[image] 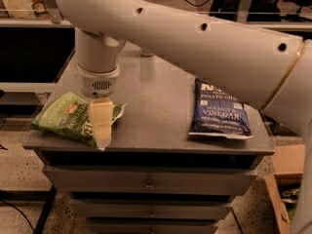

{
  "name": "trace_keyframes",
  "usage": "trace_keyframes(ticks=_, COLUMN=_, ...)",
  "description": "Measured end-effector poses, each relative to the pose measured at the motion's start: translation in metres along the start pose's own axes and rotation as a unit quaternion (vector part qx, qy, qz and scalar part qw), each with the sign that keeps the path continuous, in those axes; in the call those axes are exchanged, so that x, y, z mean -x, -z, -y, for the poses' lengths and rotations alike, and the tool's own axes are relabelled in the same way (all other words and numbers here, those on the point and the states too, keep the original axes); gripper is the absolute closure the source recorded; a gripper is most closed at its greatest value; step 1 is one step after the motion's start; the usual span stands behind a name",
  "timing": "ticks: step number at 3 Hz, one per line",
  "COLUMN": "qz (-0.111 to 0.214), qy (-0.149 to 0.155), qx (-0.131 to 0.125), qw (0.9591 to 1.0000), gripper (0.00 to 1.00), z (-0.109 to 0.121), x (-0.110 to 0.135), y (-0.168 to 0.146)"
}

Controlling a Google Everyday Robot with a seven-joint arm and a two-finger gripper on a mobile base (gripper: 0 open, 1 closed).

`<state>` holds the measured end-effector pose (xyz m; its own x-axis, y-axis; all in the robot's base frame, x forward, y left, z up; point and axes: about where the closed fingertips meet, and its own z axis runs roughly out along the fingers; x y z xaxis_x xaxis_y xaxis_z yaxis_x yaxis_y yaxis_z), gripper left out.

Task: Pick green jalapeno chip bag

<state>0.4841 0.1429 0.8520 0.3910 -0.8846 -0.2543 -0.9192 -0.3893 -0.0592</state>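
Observation:
The green jalapeno chip bag [64,117] lies flat at the front left corner of the grey cabinet top [156,116]. It is light green with white lettering and a small red emblem. My gripper [101,126] hangs from the white arm over the bag's right end, its cream fingers pointing down at the front edge. The fingers cover part of the bag's right side.
A dark blue Sea Salt & Vinegar chip bag [218,110] lies flat on the right of the top. Drawers [146,182] are below the front edge. A shelf runs behind. A cardboard box [287,189] stands on the floor at the right.

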Motion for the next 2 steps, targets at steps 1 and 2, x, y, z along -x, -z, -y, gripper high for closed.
trace_keyframes(ticks=1, qz=0.007, qy=-0.01, qx=0.007, qw=0.9999, gripper=0.0, z=0.0045, x=-0.0035, y=-0.0125)
trace_keyframes(ticks=2, qz=0.013, qy=-0.009, qx=0.012, qw=0.9998, gripper=0.16, z=0.0062, x=-0.0033, y=-0.0209)
